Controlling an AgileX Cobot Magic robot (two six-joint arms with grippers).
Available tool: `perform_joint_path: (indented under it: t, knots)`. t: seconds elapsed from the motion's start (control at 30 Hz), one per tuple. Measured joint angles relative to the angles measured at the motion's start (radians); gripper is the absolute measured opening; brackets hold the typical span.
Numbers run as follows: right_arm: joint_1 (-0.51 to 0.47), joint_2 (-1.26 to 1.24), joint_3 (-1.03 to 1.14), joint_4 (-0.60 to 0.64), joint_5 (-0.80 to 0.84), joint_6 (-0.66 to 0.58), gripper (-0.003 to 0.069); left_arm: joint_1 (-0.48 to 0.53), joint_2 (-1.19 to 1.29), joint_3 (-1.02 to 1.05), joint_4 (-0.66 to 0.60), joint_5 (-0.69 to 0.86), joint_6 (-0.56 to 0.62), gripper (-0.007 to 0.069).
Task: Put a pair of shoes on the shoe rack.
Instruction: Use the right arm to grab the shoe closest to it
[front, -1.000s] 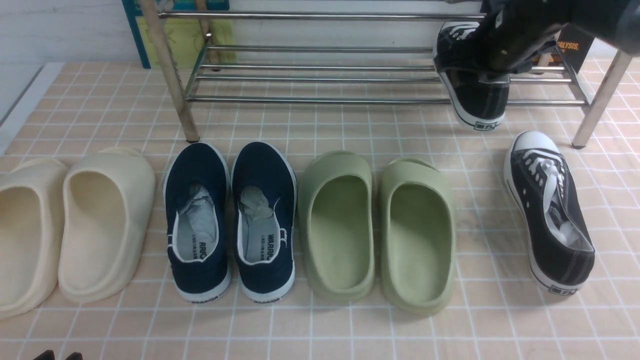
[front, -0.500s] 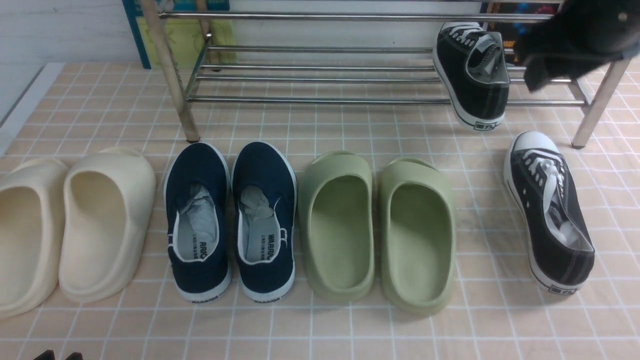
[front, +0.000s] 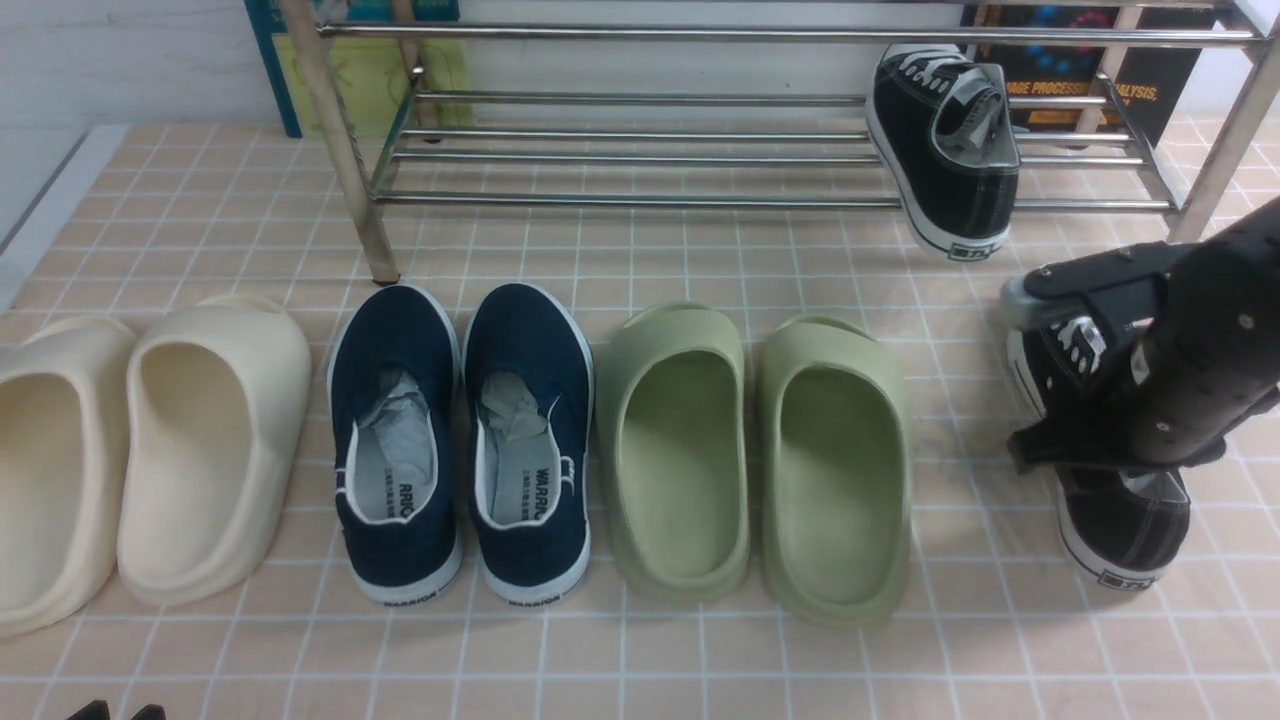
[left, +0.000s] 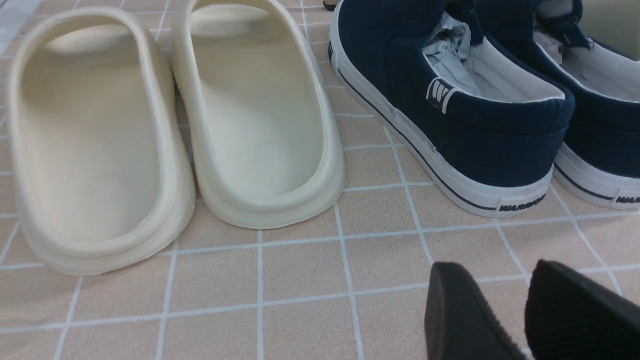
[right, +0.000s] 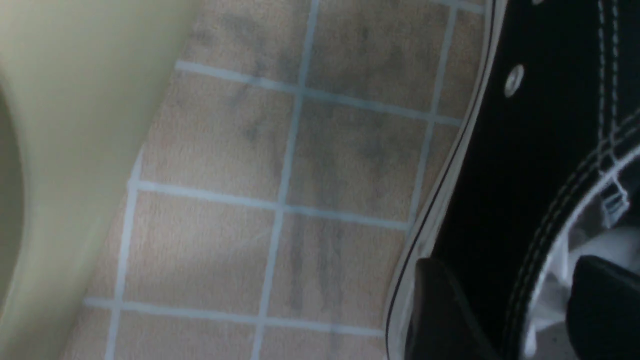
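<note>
One black sneaker (front: 945, 150) with white laces rests on the silver shoe rack (front: 640, 135), at its right end, heel sticking out over the front bar. The other black sneaker (front: 1125, 520) lies on the floor at the right, mostly hidden by my right arm. My right gripper (right: 510, 310) is open and low over this sneaker (right: 540, 125); one finger (right: 440, 310) is outside its side wall and the other (right: 605, 305) is inside the opening. My left gripper (left: 495, 300) is open and empty above the floor near the navy shoes.
On the floor in a row stand cream slippers (front: 140, 450), navy slip-on shoes (front: 460, 440) and green foam slippers (front: 760, 460). The green slipper (right: 65, 150) lies close beside the floor sneaker. The rack's right leg (front: 1225, 150) stands just behind my right arm.
My right arm has come away from the sneaker on the rack and dropped down onto the sneaker on the floor. The rack sneaker stays where it was. The left arm has not moved.
</note>
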Motion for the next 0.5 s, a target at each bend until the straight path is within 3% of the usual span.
perform_joint_path:
  t: [0.23,0.5]
  knots:
    - [0.005,0.012,0.013,0.0,-0.036,0.014,0.0007,0.0,0.0,0.0,0.0,0.0,0.0,0.0239]
    - [0.005,-0.134,-0.026,-0.041,0.17,-0.002,-0.0006,0.0,0.0,0.0,0.0,0.0,0.0,0.0239]
